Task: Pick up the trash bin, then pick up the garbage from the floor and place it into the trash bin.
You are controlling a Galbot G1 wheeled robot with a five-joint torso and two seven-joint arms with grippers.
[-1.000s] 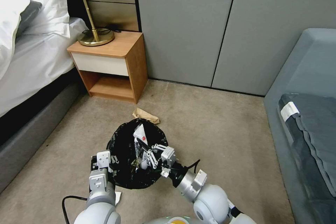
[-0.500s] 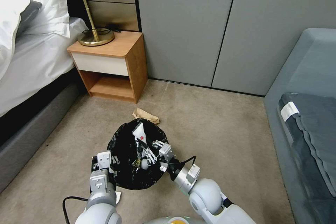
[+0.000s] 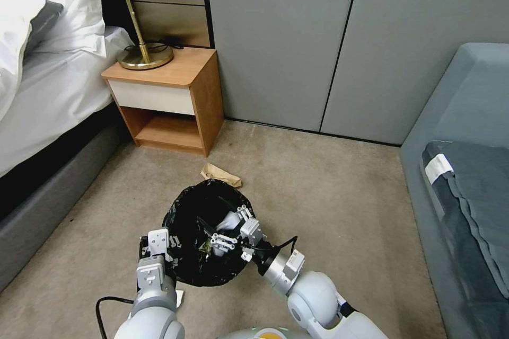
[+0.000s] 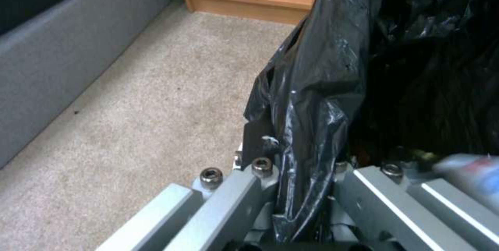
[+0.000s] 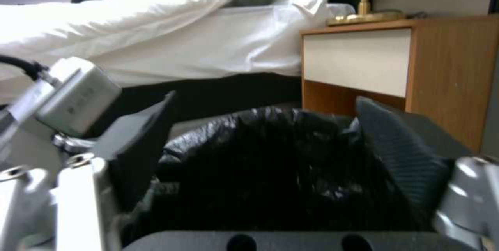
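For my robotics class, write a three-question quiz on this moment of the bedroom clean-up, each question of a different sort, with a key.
1. True or false: the left gripper is shut on the rim of the small round bin with the crinkly black bag liner.
2. Multiple choice: the right gripper is (A) shut on a bottle, (B) open above the bin's mouth, (C) flat on the carpet.
3. Fill in: the crumpled brown paper lies on the beige carpet between the bin and the wooden ______.

Key: 1 true; 2 B; 3 nightstand.
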